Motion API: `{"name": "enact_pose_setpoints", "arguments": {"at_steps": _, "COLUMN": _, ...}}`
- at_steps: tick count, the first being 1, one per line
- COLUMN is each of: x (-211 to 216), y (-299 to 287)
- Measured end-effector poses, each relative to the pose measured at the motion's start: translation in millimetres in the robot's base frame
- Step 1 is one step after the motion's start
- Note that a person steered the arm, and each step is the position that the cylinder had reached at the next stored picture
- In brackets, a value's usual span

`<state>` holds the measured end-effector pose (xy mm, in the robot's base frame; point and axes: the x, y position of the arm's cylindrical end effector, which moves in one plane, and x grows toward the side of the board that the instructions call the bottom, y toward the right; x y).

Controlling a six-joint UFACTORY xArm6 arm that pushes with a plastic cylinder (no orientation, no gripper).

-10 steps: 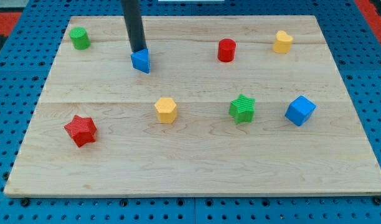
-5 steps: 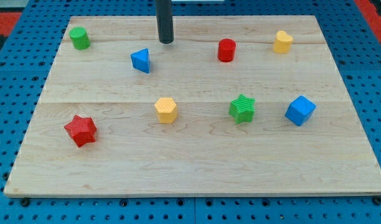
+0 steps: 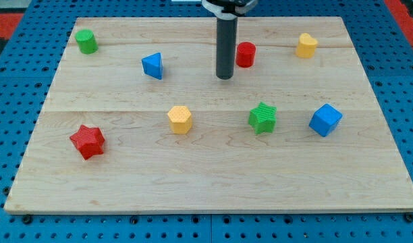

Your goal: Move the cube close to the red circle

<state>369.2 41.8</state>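
The blue cube [image 3: 325, 119] sits on the wooden board [image 3: 213, 182] at the view's right, below the middle. The red circle, a short red cylinder [image 3: 245, 54], stands near the view's top, right of centre. My tip [image 3: 225, 76] rests on the board just left of and a little below the red cylinder, apart from it. The tip is far to the upper left of the blue cube.
A blue triangle [image 3: 152, 65] lies left of my tip. A green cylinder [image 3: 86, 41] is at the top left and a yellow block [image 3: 306, 45] at the top right. A yellow hexagon [image 3: 180, 119], a green star [image 3: 262, 117] and a red star [image 3: 88, 141] lie lower.
My tip has left the blue triangle and moved right, then right and down, ending beside the red cylinder. No block has moved.
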Motion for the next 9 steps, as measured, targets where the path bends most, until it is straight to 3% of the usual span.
{"name": "enact_pose_setpoints", "arguments": {"at_steps": 2, "x": 13, "y": 121}}
{"name": "enact_pose_setpoints", "arguments": {"at_steps": 3, "x": 41, "y": 160}}
{"name": "enact_pose_setpoints", "arguments": {"at_steps": 5, "x": 100, "y": 161}}
{"name": "enact_pose_setpoints", "arguments": {"at_steps": 7, "x": 149, "y": 198}}
{"name": "enact_pose_setpoints", "arguments": {"at_steps": 8, "x": 158, "y": 165}}
{"name": "enact_pose_setpoints", "arguments": {"at_steps": 9, "x": 134, "y": 149}}
